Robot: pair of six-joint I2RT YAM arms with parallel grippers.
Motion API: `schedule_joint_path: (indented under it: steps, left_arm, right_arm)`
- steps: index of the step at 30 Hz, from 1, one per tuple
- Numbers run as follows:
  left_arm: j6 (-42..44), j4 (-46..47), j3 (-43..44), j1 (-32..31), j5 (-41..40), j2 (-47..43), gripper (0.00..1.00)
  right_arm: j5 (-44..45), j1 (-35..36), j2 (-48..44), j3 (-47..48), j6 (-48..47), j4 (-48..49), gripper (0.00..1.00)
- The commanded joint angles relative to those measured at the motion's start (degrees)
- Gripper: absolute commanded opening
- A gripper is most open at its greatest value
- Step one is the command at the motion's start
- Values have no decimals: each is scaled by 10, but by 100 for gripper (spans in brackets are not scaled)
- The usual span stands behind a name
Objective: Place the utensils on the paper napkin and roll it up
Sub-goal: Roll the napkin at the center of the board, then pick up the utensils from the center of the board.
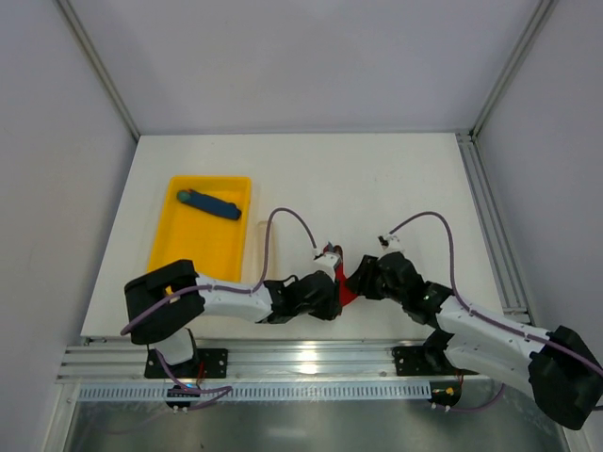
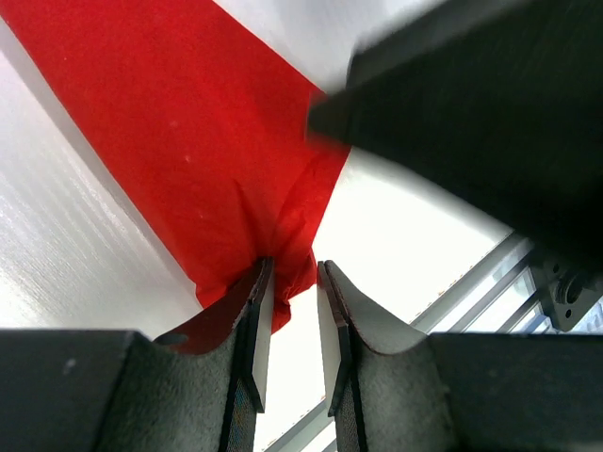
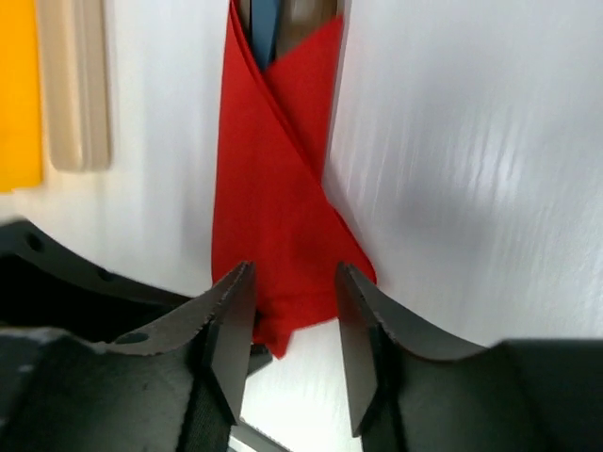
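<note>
At the near edge of the table (image 1: 377, 179), about midway across, the paper napkin (image 3: 273, 169) lies as a narrow red wrap between the two arms. The right gripper (image 3: 292, 273) stands spread over one end of it, not clamping it. The left gripper (image 2: 292, 268) has its jaws a narrow gap apart, and the napkin's tip lies in that gap against one pad. Brownish ends of the utensils (image 3: 300, 17) peek from the wrap's other end. Far to the left, a yellow tray (image 1: 179, 250) holds a blue stick (image 1: 209, 202).

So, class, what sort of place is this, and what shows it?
Probably a robotics lab cell: white tabletop walled by plain grey panels, robot arms, left and right, bolted to an aluminium rail.
</note>
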Motion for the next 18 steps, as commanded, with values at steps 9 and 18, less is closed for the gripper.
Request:
schedule_joint_path:
  steps: [9, 18]
  left_arm:
    - [-7, -29, -42, -13, -4, -1, 30]
    - [-10, -29, -55, -13, -1, -14, 30]
  right_arm:
    - [-231, -147, 155, 148, -185, 15, 62]
    - [-265, -154, 264, 157, -188, 58, 63]
